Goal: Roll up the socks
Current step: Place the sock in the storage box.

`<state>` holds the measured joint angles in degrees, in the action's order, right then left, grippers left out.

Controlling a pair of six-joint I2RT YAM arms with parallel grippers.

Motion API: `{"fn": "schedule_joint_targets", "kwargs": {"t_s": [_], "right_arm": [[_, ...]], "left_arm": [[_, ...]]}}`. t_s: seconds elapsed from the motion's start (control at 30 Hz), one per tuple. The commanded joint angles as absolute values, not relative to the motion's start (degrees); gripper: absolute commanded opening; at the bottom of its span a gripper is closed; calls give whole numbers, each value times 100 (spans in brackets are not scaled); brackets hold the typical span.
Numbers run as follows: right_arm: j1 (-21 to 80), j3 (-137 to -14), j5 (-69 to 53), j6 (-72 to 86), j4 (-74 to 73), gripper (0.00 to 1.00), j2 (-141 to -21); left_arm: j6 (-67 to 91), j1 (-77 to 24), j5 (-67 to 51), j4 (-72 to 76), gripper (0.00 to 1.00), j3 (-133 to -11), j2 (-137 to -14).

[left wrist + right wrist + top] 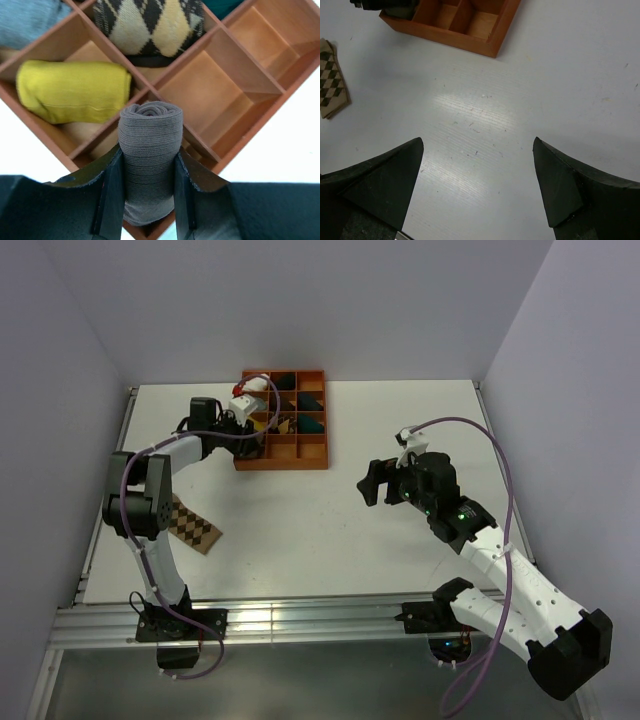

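Note:
A rolled brown-grey sock [150, 145] stands upright between the fingers of my left gripper [148, 152], which is shut on it above the left side of the orange divided box [285, 464]. In the top view that gripper [252, 422] reaches over the box's left compartments. The tan-and-brown argyle sock [195, 525] lies flat on the table at the left, beside the left arm, and also shows in the right wrist view [331, 77]. My right gripper [372, 483] hovers open over bare table right of the box, with nothing between its fingers [395, 170].
The box [240, 65] holds a yellow bundle [72, 90], a yellow-and-dark argyle bundle [150, 25], a blue-grey bundle [25, 20] and dark teal bundles; some compartments are bare. Its near corner [490, 47] shows in the right wrist view. Walls close in the table at back and sides.

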<state>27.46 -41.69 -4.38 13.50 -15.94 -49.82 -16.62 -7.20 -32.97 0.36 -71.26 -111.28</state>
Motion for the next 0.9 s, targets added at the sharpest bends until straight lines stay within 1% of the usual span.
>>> {"fn": "schedule_joint_targets", "kwargs": {"t_s": [0.0, 0.27, 0.53, 0.77, 0.87], "right_arm": [[2707, -4342, -475, 1222, -1441, 97, -4896], [2707, -4324, -510, 1230, -1406, 97, -4904], [2707, -4298, -510, 1204, -1406, 96, -4878], [2707, -4324, -510, 1187, -1441, 96, -4852], [2707, -4333, -501, 1178, -1450, 96, -4843]], "left_arm": [[-1565, -703, -3735, -53, 0, -7233, -11074], [-1582, -694, -3841, -193, 0, -7383, -11144], [-1969, -686, -3051, -966, 0, -7725, -11373], [-2171, -694, -2734, -1485, 0, -7980, -11522], [-2338, -721, -2567, -1924, 0, -8287, -11724]]}}
